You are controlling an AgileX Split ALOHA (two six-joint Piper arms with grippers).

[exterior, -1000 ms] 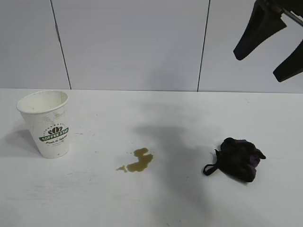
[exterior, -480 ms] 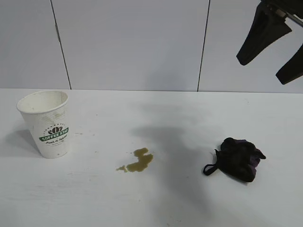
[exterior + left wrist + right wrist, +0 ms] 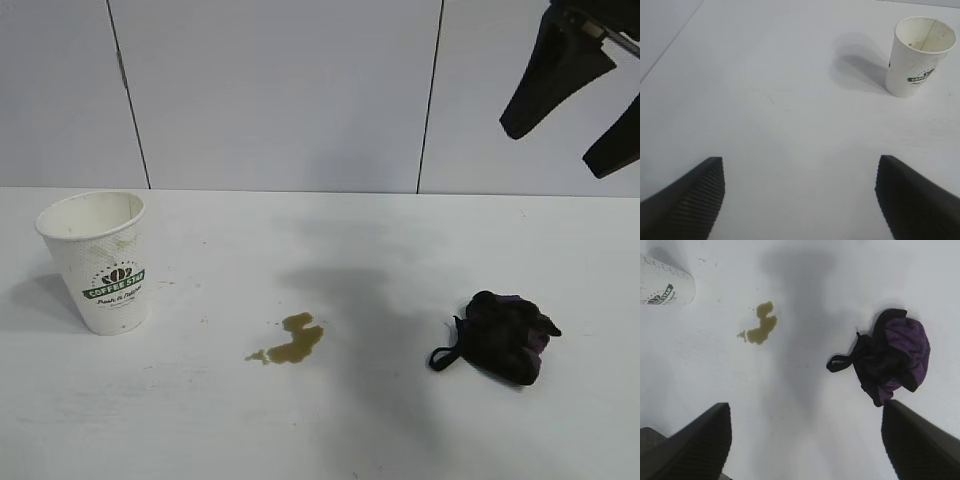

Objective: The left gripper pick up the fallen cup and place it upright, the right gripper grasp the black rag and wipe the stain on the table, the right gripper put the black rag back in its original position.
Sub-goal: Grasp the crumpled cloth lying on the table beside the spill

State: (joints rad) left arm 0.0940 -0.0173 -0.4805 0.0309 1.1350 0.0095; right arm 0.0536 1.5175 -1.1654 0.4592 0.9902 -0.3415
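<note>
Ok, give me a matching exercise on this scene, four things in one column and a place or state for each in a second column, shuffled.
Things:
1. cup
2. stain
3. black rag
4. right end effector

Places or states:
A. open, high above the table
B. crumpled on the table's right side
C. upright at the table's left
D. puddle between cup and rag

Pairs: 1-C, 2-D, 3-B, 4-A

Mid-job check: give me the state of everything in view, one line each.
Cup: upright, empty, far left.
Stain: unwiped, mid-table.
Rag: bunched on the table, ungrasped.
Right gripper: open, high above the rag.
Left gripper: open, empty, away from the cup.
</note>
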